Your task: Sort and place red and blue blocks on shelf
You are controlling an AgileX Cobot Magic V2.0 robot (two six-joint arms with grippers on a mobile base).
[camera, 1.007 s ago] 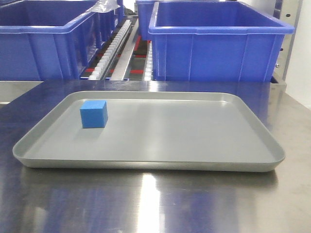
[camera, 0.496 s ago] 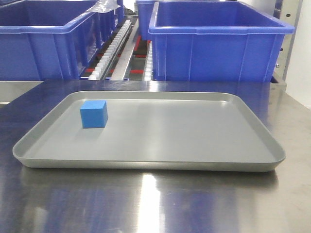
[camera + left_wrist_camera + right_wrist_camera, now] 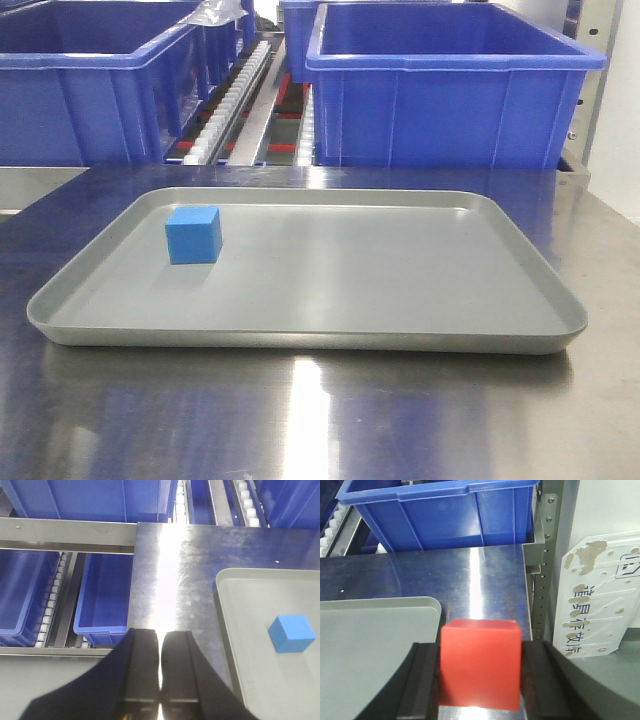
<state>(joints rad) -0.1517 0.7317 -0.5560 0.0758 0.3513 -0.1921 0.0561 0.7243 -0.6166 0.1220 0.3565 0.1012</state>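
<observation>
The blue block (image 3: pixel 193 234) sits on the left part of the grey metal tray (image 3: pixel 320 330); it also shows in the left wrist view (image 3: pixel 292 633). My left gripper (image 3: pixel 160 650) is shut and empty, over the steel table left of the tray. My right gripper (image 3: pixel 480 672) is shut on the red block (image 3: pixel 480 662), held above the steel table just right of the tray's corner (image 3: pixel 395 615). The shelf shows as steel rails (image 3: pixel 65 532) and white roller tracks (image 3: pixel 235 95) behind the table. Neither gripper shows in the front view.
Large blue bins stand on the shelf behind the table (image 3: pixel 450 90) and at the left (image 3: pixel 90 90); more sit on lower tiers (image 3: pixel 105 595). A perforated steel upright (image 3: pixel 547 555) and a white signboard (image 3: pixel 600 595) stand at the table's right edge.
</observation>
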